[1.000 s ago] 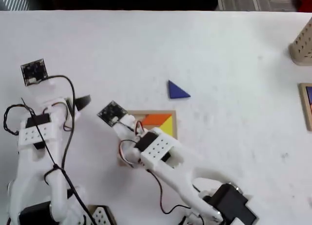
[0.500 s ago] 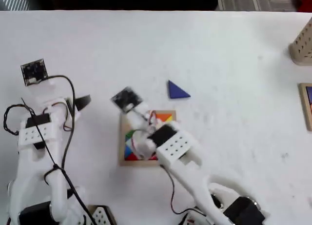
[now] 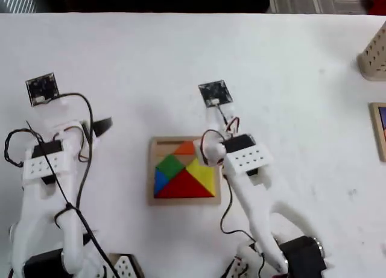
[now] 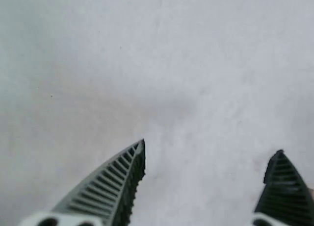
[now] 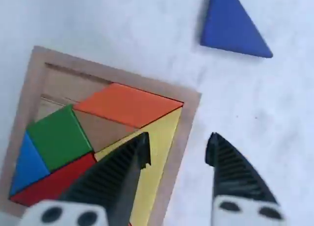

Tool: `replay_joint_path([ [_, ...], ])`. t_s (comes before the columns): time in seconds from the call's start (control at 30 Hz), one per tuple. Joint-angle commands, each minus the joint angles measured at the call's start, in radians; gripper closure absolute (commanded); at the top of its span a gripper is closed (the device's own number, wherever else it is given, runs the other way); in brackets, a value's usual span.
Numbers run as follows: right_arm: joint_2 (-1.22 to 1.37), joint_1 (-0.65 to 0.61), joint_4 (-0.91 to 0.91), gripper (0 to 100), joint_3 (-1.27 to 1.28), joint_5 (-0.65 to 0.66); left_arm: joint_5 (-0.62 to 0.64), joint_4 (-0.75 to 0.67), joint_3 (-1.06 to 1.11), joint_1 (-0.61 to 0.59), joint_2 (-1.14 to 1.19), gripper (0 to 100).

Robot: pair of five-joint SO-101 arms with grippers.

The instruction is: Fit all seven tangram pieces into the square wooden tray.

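The square wooden tray (image 3: 151, 169) (image 5: 189, 123) lies mid-table and holds several pieces: orange (image 3: 184, 148), green (image 3: 172, 165), small blue (image 3: 160, 180), yellow (image 3: 204, 172) and red (image 3: 181, 186). Bare wood (image 5: 100, 130) shows between the orange and green pieces and along one side. A loose blue triangle (image 5: 230, 27) lies on the table beyond the tray. My right gripper (image 5: 179, 147) is open and holds nothing, hovering over the tray's yellow-side rim; the right arm (image 3: 244, 160) stands beside the tray. My left gripper (image 4: 208, 155) is open over bare table, far left (image 3: 102, 125).
A beige holder full of holes stands at the far right. A second tray (image 3: 379, 130) pokes in at the right edge. Cables trail along the left arm (image 3: 45, 163). White table (image 3: 289, 79) lies open behind and to the right of the tray.
The right arm swung from over the tray's left side toward the right and far side, uncovering the pieces. Its wrist now covers the blue triangle in the high view. The left arm stayed still.
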Motion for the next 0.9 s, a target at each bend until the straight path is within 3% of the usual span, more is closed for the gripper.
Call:
replay_joint_path([
  [0.0,-0.001,0.039,-0.036,78.4,-0.032,-0.002,-0.017,-0.012,0.003,0.054,-0.041,62],
  [0.1,0.012,0.099,-0.050,78.3,-0.075,0.005,-0.084,-0.012,0.011,0.084,-0.042,62],
  [0.37,0.277,0.125,-0.044,78.3,-0.324,0.135,-0.091,-0.012,0.012,0.091,-0.042,62],
  [0.5,0.464,0.125,-0.033,78.3,-0.525,0.270,-0.091,-0.012,0.012,0.091,-0.042,62],
  [0.67,0.704,0.134,0.077,78.3,-0.784,0.397,-0.092,-0.012,0.012,0.090,-0.042,62],
  [0.87,0.921,0.127,0.269,78.3,-1.068,0.407,-0.094,-0.014,0.012,0.090,-0.042,62],
])
